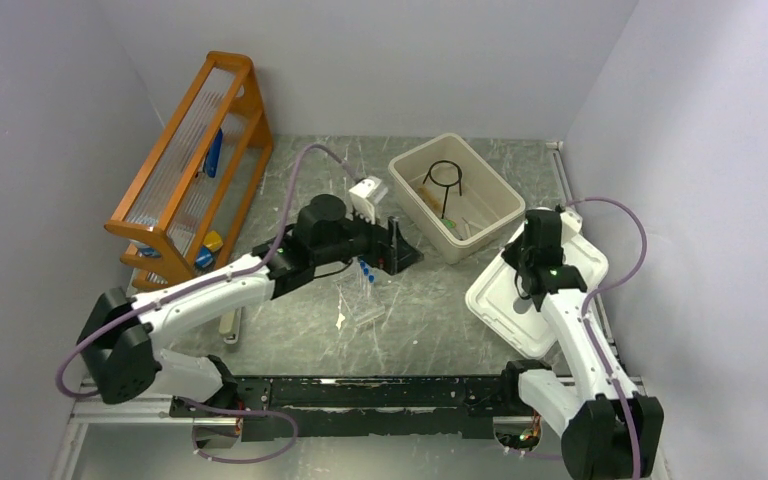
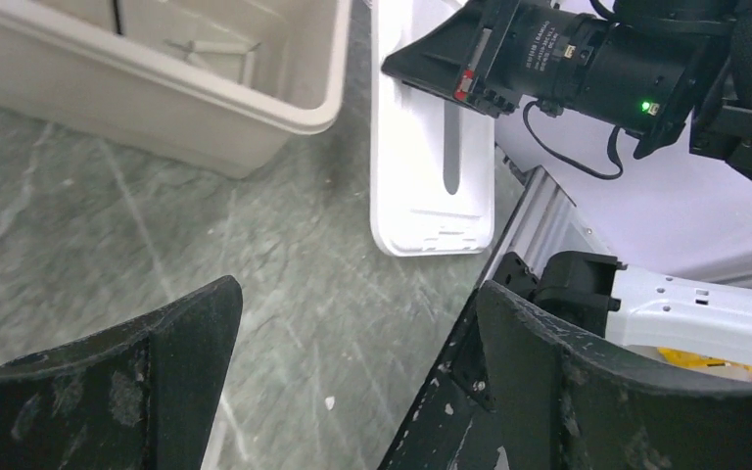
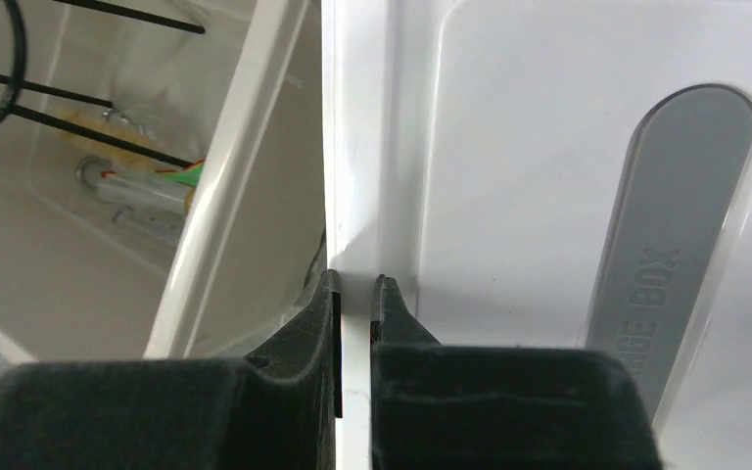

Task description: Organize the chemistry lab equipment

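White plastic lid (image 3: 509, 147): its rim is pinched between the nearly closed fingers of the right claw (image 3: 354, 294). Directly beside this claw stands the beige bin (image 3: 255, 127), containing the black wire ring with stem (image 1: 449, 200) and the green-handled tool (image 3: 191, 176). The left claw (image 2: 352, 333) is spread wide and empty above the counter (image 2: 108, 225). Just beside it, toward the arm bases, lie tiny blue-capped pieces (image 1: 365, 270) and clear thin tubes (image 1: 365, 315).
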Available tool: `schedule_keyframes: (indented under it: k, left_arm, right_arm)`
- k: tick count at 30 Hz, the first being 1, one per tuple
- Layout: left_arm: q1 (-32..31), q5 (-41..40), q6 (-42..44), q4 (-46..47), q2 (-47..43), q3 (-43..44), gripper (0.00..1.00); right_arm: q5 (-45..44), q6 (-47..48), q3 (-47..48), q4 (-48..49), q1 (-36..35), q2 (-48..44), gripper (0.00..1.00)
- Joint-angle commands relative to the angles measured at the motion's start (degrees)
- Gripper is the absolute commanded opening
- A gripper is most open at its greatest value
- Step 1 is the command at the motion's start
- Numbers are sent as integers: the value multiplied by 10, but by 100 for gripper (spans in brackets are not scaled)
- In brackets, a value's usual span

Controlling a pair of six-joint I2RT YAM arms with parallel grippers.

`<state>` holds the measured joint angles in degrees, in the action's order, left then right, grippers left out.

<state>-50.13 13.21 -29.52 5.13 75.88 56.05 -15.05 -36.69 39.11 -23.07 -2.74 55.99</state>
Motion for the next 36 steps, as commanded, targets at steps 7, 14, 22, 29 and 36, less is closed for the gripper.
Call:
schedule_keyframes:
  k: [7, 14, 22, 29, 36]
  left_arm:
    - [-81, 11, -26, 70, 173, 133, 88]
    - [-109, -2, -25, 53, 274, 224, 84]
    - [-116, -29, -40, 85, 293, 225, 70]
    - [-116, -4, -73, 183, 253, 173, 33]
    - [-116, -35, -78, 233, 191, 122, 5]
  right_arm:
    - [70, 7, 49, -20, 0, -90, 0]
    - [133, -1, 76, -26, 0, -133, 0]
    - [258, 39, 129, -15, 0, -132, 0]
    - [332, 50, 133, 12, 0, -125, 0]
    - [353, 41, 152, 11, 0, -111, 21]
